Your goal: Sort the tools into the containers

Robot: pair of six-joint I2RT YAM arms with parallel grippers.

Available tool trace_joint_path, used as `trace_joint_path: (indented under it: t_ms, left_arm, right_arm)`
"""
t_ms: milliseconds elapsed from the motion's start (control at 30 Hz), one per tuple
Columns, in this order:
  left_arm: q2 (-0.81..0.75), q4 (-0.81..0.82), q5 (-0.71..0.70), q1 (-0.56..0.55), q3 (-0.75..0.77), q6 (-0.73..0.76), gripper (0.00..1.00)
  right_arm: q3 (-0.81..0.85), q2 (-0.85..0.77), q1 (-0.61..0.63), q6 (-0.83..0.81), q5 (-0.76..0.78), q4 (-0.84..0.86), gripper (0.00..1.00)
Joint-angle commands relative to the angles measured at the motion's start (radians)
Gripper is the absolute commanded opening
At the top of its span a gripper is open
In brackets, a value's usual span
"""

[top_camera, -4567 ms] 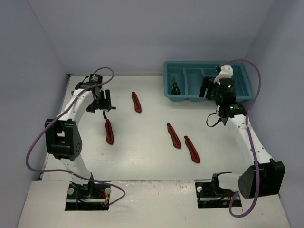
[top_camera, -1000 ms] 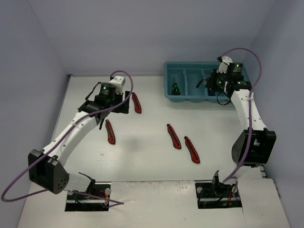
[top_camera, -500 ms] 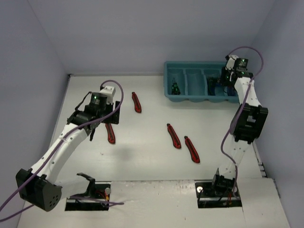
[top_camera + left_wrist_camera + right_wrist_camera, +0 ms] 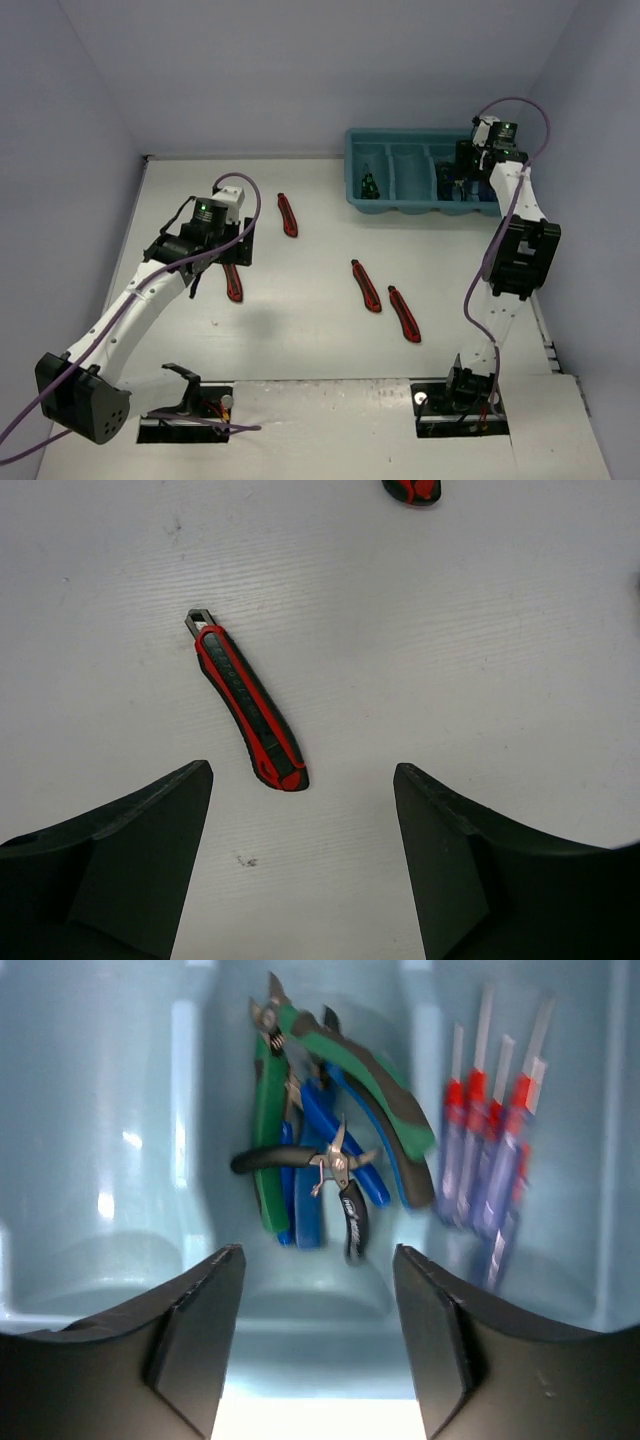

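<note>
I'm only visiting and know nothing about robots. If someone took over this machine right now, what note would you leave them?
Left tool: open, empty, hovering over a knife on the table.
Right tool: open, empty, above the tray.
Done: pliers lie in one compartment, screwdrivers in the next.
Left: four knives to go in the tray: that one, plus the far knife, middle knife and near knife.
</note>
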Motion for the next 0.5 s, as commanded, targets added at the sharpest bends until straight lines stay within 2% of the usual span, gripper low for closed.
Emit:
trace_joint_path:
  t_ms: [0, 167, 300, 467]
  left_arm:
    - [0.023, 0.02, 0.024, 0.002, 0.04, -0.037, 0.7]
    - [0.05, 0.019, 0.049, 0.001, 0.067, -0.065, 0.7]
    - [0.069, 0.013, 0.057, 0.002, 0.094, -0.083, 0.7]
    - [0.079, -0.006, 0.048, 0.002, 0.124, -0.089, 0.7]
  right_arm:
    - [-0.124, -0.237, 0.041, 0.03, 0.138, 0.039, 0.62]
    - [-0.364, -0.434, 0.143, 0.096, 0.157, 0.04, 0.63]
    - [-0.536, -0.568, 0.329, 0.152, 0.169, 0.037, 0.67]
    - [-0.738, -0.632, 0.585, 0.281, 0.227, 0.037, 0.71]
